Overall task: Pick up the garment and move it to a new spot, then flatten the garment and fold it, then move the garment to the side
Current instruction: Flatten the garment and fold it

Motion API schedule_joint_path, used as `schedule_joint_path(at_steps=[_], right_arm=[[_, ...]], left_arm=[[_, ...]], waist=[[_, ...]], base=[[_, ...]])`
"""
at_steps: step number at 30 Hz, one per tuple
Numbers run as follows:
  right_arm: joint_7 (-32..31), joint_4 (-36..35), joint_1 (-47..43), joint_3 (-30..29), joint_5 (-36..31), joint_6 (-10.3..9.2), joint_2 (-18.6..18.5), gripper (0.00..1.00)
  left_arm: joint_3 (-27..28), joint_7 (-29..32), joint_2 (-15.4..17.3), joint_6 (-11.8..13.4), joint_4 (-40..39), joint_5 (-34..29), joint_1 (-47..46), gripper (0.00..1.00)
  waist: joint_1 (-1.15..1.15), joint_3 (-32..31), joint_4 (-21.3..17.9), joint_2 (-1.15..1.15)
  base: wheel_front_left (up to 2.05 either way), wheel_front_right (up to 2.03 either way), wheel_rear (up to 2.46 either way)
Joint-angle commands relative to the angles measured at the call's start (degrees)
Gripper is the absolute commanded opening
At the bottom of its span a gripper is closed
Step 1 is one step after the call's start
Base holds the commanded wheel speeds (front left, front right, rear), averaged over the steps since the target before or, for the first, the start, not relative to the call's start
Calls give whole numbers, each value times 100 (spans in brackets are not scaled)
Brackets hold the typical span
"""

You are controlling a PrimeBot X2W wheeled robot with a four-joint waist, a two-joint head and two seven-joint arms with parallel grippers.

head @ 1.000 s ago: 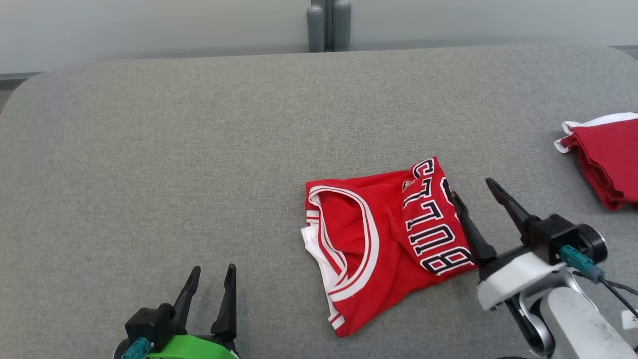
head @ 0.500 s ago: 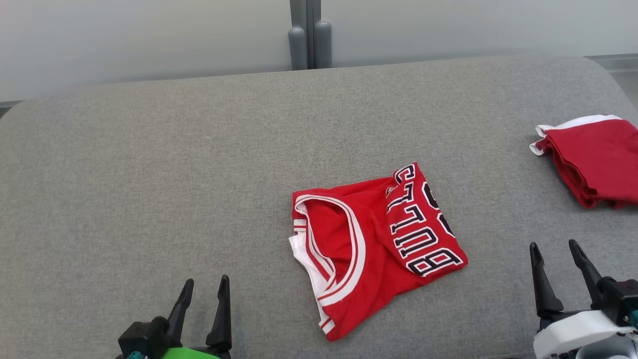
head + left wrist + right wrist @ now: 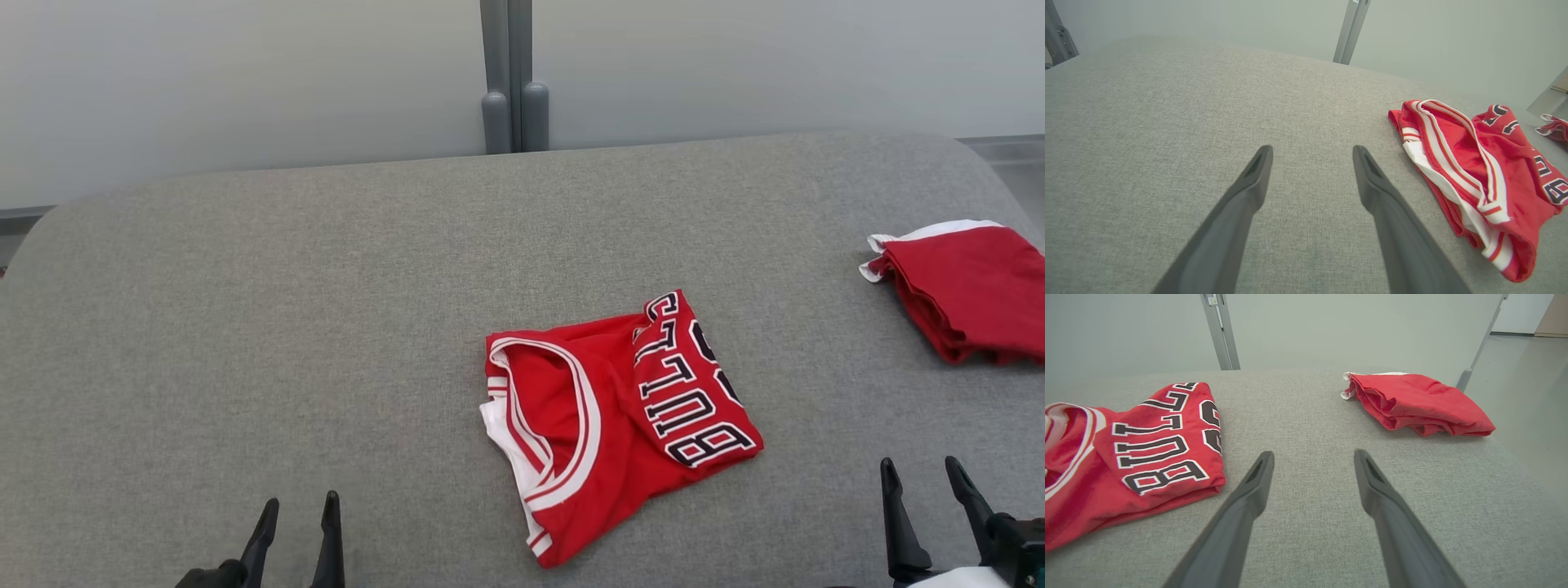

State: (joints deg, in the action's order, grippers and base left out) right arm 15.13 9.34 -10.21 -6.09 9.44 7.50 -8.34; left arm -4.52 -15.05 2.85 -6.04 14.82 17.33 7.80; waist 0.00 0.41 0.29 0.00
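A folded red jersey, the garment (image 3: 620,416), lies a little right of the table's middle, its white-trimmed neckline to the left and black lettering on the right flap. The left wrist view has the garment (image 3: 1482,179) at its right; the right wrist view has the garment (image 3: 1126,457) at its left. My left gripper (image 3: 298,510) stands open at the lower left, well apart from the jersey, nothing between its fingers (image 3: 1310,153). My right gripper (image 3: 918,476) is open at the lower right, empty, just right of the jersey (image 3: 1312,455).
A second folded red garment (image 3: 967,286) with a white edge lies at the table's right edge (image 3: 1417,402). The grey fabric table (image 3: 286,327) ends at a pale wall with a grey post (image 3: 510,77). Floor drops away beyond the right edge.
My right gripper has drawn back from the jersey's right edge to the lower right corner. The head camera has tilted, so the whole scene sits lower in view. The jersey has stayed in place.
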Motion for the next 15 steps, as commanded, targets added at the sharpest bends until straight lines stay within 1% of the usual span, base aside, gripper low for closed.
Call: schedule_joint_path(at_steps=[1,4,10,15], right_arm=[[-1,-40,-30,48,-37,-3,-26,100],[-1,-53,-5,138,-44,-3,-72,100],[-1,-22,155,512,-21,-3,-260,100],[-1,-3,239,610,8,-3,-334,100]], left_arm=[[63,-13,9,-35,-46,-68,83,100],[107,-14,9,-58,-66,-110,115,100],[166,-14,9,-105,-108,-154,156,100],[176,-13,9,-123,-111,-112,213,100]], waist=[[0,-37,30,0],[0,-56,47,0],[0,-113,92,0],[0,-177,161,0]], base=[[0,0,0],[0,0,0],[0,0,0],[0,0,0]])
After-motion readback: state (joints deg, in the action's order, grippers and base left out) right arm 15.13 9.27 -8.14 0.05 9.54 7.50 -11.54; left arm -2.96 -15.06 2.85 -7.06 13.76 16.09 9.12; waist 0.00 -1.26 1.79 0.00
